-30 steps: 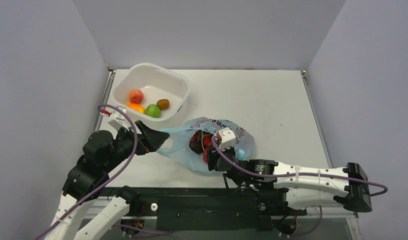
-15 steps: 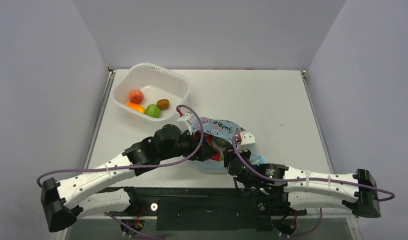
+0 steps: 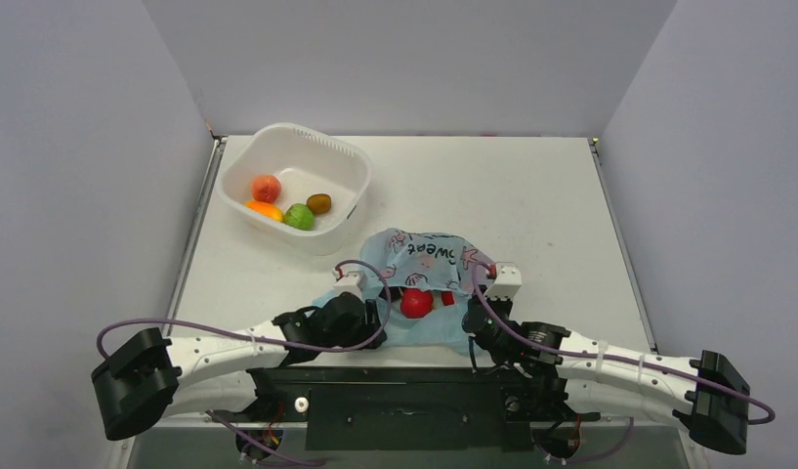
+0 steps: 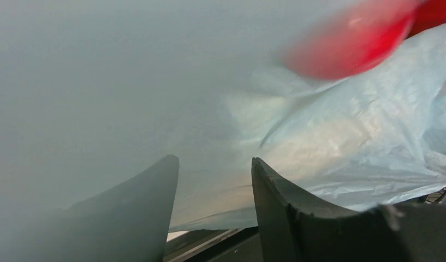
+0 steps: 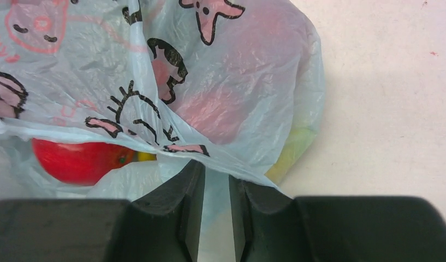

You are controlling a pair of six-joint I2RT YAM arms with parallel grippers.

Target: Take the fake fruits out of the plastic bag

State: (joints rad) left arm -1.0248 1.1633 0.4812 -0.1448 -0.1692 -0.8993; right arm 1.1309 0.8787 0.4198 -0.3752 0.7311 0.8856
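Blue plastic bag (image 3: 429, 256) printed "sweet" lies over a red apple (image 3: 416, 303)

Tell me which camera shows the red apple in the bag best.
The right wrist view: the red apple is close and sharp, peeking from under the edge of the plastic bag. The top view shows it small at the bag's mouth. The left wrist view gives only a red blur.

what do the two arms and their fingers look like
The left arm and right arm are white links with black joints, each trailed by a purple cable. The fingers are plain matte black wedges, no markings visible.
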